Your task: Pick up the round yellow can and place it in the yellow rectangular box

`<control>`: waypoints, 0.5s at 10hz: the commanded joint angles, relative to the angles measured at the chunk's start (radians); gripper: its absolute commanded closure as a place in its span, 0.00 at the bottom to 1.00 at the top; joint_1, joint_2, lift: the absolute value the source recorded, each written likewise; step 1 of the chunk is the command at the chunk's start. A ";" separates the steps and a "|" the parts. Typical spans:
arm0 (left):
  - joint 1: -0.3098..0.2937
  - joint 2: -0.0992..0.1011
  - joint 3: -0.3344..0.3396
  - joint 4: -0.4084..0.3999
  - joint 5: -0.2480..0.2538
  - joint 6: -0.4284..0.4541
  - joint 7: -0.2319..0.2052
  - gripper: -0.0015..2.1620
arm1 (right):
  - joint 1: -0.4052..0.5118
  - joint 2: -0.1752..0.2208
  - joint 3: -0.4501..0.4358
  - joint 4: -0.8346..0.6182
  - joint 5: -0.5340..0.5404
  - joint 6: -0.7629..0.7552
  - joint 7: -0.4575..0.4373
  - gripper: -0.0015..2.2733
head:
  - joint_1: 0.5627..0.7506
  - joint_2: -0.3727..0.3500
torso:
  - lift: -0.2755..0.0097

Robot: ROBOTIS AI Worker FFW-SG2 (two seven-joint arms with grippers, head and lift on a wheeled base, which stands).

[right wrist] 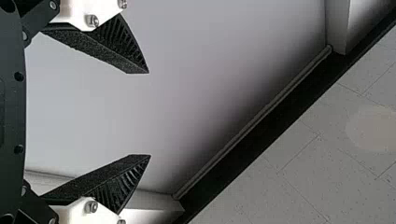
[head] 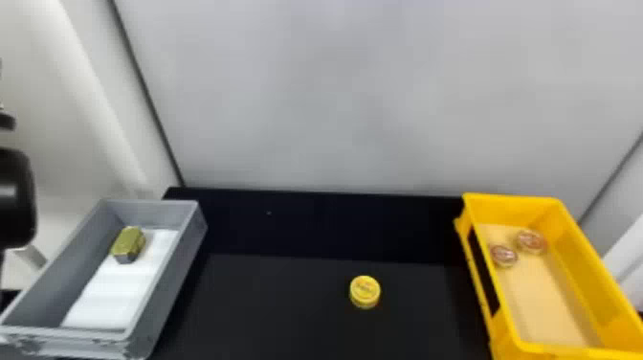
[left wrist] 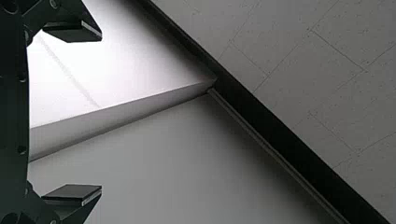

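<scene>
"Right of centre, low in the head view, what lies on the black table (head: pixel 277 306)?"

"The round yellow can (head: pixel 365 291), flat on its base with its lid up."

"And the pincer? Is it near?"

"Well apart from it. At the left edge of that view, a black part of the left arm (head: pixel 16 198) shows, with the can across the table, beyond the grey box (head: pixel 178 263)."

"How do the fingers stand?"

"On the left gripper (left wrist: pixel 100 112), spread wide, with a broad gap between the tips. The right gripper (right wrist: pixel 148 114) has its ribbed fingers parted too, pale wall showing through the gap, and it is well apart from the can as well."

"Where is the yellow rectangular box (head: pixel 574 258)?"

"Lower right of the head view, to the right of the can. Two round reddish tins (head: pixel 531 241) sit inside, close together, toward its upper end in the view."

"And the grey one?"

"Lower left. It holds a white sheet (head: pixel 115 292) and a small olive-gold block (head: pixel 128 241), nearer the upper end. The can is between the two boxes, closer to the yellow one."
</scene>
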 commanded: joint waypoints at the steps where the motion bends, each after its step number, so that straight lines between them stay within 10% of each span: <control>1: -0.015 0.001 -0.003 0.017 0.000 -0.020 0.001 0.06 | 0.003 0.024 -0.012 0.022 0.014 -0.040 -0.002 0.07 | 0.53 0.59 | 0.93; 5: -0.038 0.007 -0.034 0.025 0.000 -0.017 0.002 0.06 | -0.005 0.024 -0.010 0.022 -0.018 -0.009 0.008 0.07 | 0.53 0.59 | 0.93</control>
